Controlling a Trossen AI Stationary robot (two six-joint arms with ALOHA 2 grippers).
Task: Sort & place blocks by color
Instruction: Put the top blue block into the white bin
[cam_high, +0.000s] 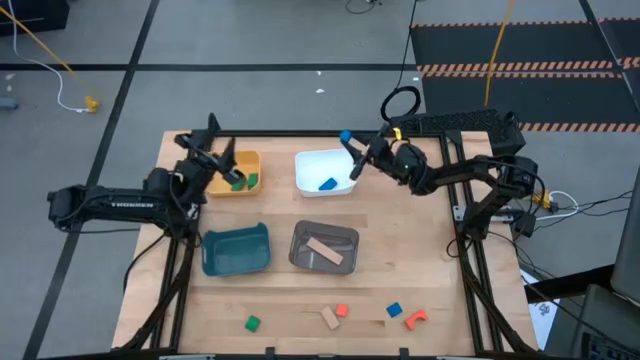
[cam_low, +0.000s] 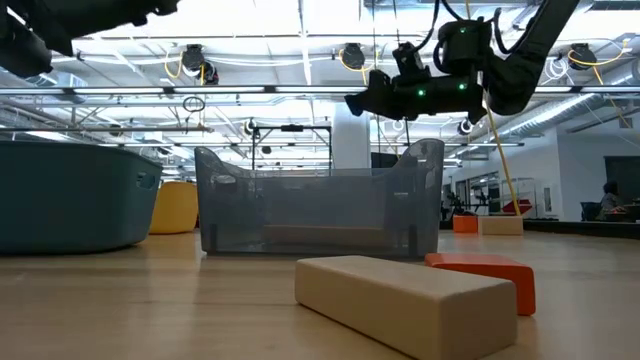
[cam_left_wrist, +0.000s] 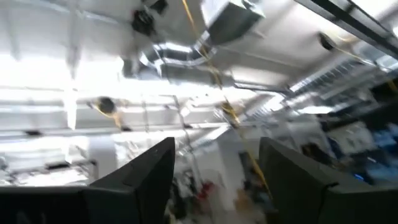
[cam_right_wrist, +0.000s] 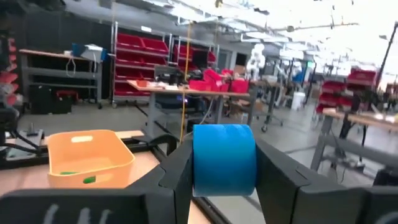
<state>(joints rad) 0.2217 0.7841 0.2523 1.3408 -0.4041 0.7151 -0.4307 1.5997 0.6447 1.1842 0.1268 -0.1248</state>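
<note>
Four bins sit on the table (cam_high: 420, 255): the yellow bin (cam_high: 240, 172) holding green blocks, the white bin (cam_high: 322, 170) with one blue block (cam_high: 327, 184), the teal bin (cam_high: 236, 249), and the grey bin (cam_high: 324, 246) with a tan bar (cam_high: 328, 251). The right gripper (cam_high: 350, 150) hangs over the white bin's far edge, pinching a blue piece (cam_right_wrist: 224, 158); the next move, I judge, is to lower and release there. The left gripper (cam_high: 218, 150), fingers spread and empty, hovers over the yellow bin, while loose blocks, green (cam_high: 252, 323), tan (cam_high: 329, 317), red-orange (cam_high: 342, 310), blue (cam_high: 394, 310) and an arch (cam_high: 415, 319), wait along the near edge.
</note>
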